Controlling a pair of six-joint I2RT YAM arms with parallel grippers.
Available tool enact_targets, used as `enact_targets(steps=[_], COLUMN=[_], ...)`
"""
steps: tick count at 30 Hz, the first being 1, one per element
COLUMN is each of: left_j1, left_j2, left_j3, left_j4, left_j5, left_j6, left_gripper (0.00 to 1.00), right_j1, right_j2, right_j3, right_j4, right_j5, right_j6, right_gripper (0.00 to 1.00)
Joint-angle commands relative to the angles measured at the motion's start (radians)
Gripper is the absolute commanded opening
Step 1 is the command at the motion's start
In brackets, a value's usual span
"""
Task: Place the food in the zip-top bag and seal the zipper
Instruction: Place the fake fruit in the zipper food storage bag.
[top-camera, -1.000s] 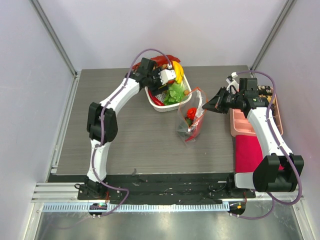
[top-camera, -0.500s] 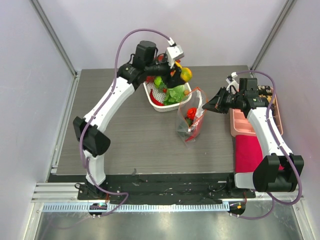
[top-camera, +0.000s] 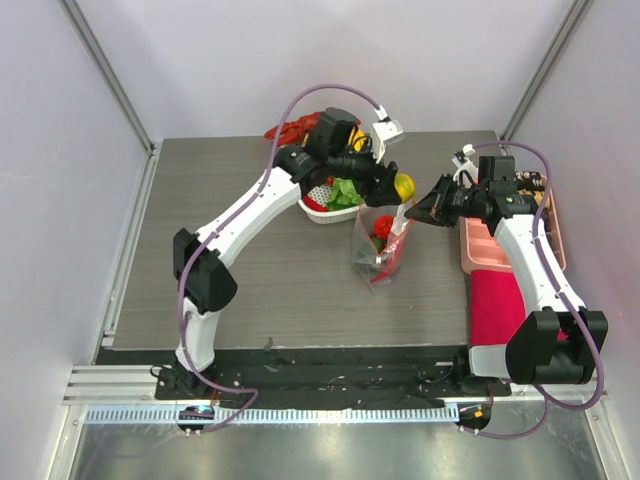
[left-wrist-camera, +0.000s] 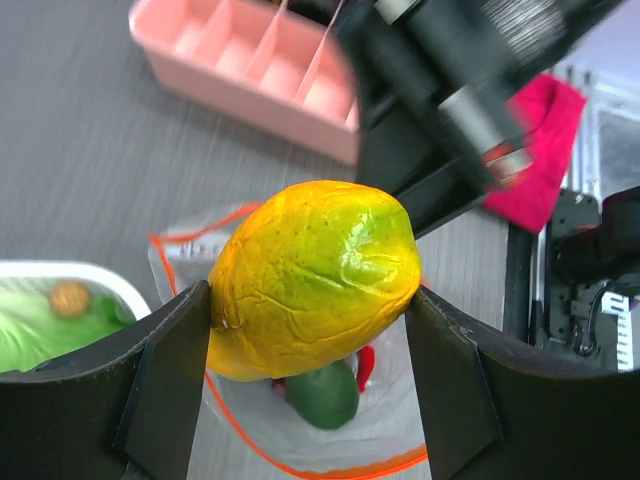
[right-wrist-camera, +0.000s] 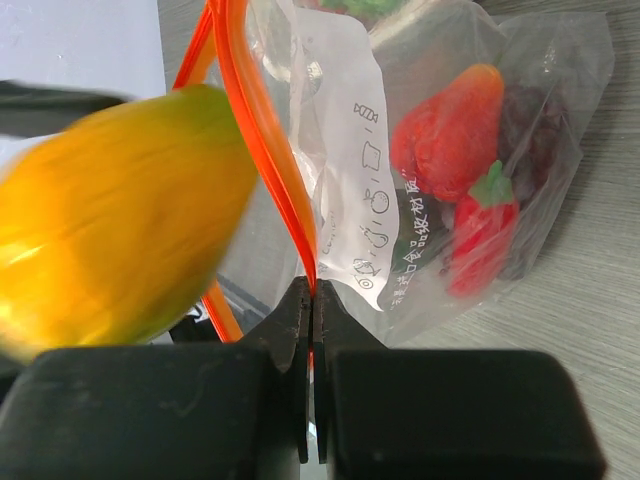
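My left gripper (top-camera: 396, 186) is shut on a yellow-green toy fruit (top-camera: 404, 186) and holds it just above the open mouth of the zip-top bag (top-camera: 382, 245). In the left wrist view the fruit (left-wrist-camera: 312, 275) fills the space between the fingers, with the bag (left-wrist-camera: 250, 440), its orange zipper (left-wrist-camera: 330, 465) and a green food piece (left-wrist-camera: 322, 395) below. My right gripper (top-camera: 413, 213) is shut on the zipper edge (right-wrist-camera: 250, 100) and holds the bag upright and open. Red strawberries (right-wrist-camera: 450, 135) and dark food lie inside the bag.
A white basket (top-camera: 318, 210) with green leaves (top-camera: 347, 192) stands just left of the bag. Red peppers (top-camera: 290, 130) lie behind it. A pink divided tray (top-camera: 480, 245) and a magenta cloth (top-camera: 497, 300) are on the right under my right arm.
My left gripper lifted the yellow-green fruit out of the basket and carried it right, to above the bag's mouth. The right gripper and the bag have not moved.
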Motion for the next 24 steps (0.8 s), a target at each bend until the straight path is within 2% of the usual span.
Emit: enact_targets(steps=[1,4,7,13,17,18,20,21,22,24], left_j1=[0.002,0.004,0.023,0.128,0.227,0.246,0.281,0.284,0.286,0.29], left_j2=[0.051,0.048,-0.004,-0.142,-0.122,-0.117,-0.099,-0.087,-0.071,-0.013], left_j3=[0.073,0.104,0.081,-0.074,-0.091,-0.108,-0.146,-0.165,-0.168,-0.153], left_j4=[-0.147,-0.217,-0.196,0.023,0.115,0.135,0.148,0.111,0.094,0.024], left_j5=[-0.044,-0.056,-0.078,-0.028,-0.006,0.001,0.025,0.013,-0.004,-0.025], left_j6=[0.037,0.078,0.093,0.06,0.124,0.185,0.451,0.562,0.768,0.939], left_gripper=[0.69,0.85,0.98,1.0,1.0,1.0,1.0,1.0,1.0,1.0], right_j1=[-0.006,-0.008,-0.008,-0.011,-0.013,-0.013,-0.013,-0.013,-0.014,-0.014], right_j2=[-0.033,-0.03,-0.028,-0.021,-0.019,-0.019,-0.019,-0.019,-0.019,-0.021], right_j3=[0.021,0.019,0.017,0.017,0.013,0.01,0.007,0.007,0.007,0.013], right_j4=[0.0,-0.002,-0.002,-0.002,0.0,-0.002,0.0,0.0,0.0,0.0], right_j5=[-0.005,-0.006,-0.006,-0.008,-0.008,-0.009,-0.008,-0.006,-0.005,0.001], right_j6=[-0.009,-0.009,-0.009,-0.014,-0.017,-0.018,-0.021,-0.023,-0.026,-0.029], right_gripper=[0.01,0.01,0.01,0.01,0.01,0.01,0.01,0.01,0.01,0.01])
